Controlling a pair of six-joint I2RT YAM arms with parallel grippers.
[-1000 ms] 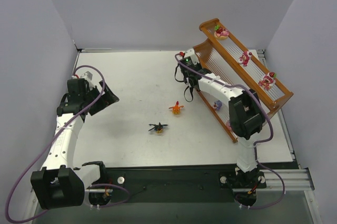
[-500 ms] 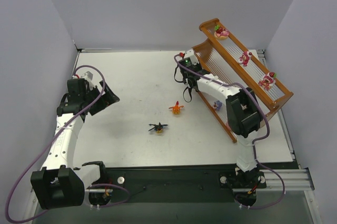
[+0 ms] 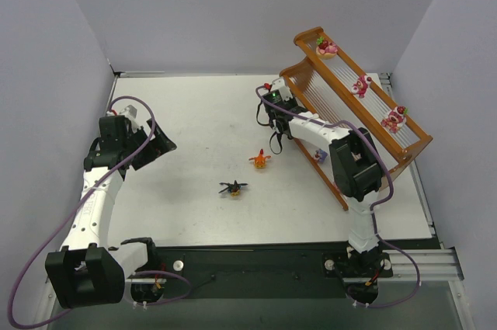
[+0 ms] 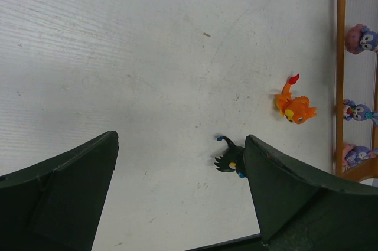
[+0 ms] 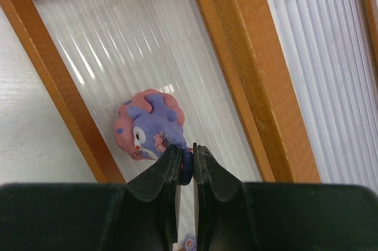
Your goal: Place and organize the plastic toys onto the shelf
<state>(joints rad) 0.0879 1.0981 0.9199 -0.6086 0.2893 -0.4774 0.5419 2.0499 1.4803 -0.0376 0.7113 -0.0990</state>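
Observation:
The orange-brown shelf point(image 3: 301, 38) stands at the right. Three pink-red bear toys point(image 3: 360, 85) sit on its top tier. My right gripper point(image 3: 278, 132) is at the far end of the bottom tier. In the right wrist view it point(image 5: 186, 147) is shut on a small limb of a purple and pink toy point(image 5: 150, 122) that lies on the white slatted floor beside the rim point(image 5: 221, 26). An orange toy point(image 3: 260, 159) and a black winged toy point(image 3: 233, 187) lie on the table. My left gripper point(image 3: 161, 144) is open and empty, well left of them.
The left wrist view shows the black toy point(image 4: 229, 157) by my right finger point(image 4: 283, 186), the orange toy point(image 4: 294, 106) beyond it, and three purple toys point(image 4: 357, 111) on the shelf's bottom tier. Grey walls enclose the table.
My right arm has moved down a little over the shelf's bottom tier. The left arm and the loose toys have not moved.

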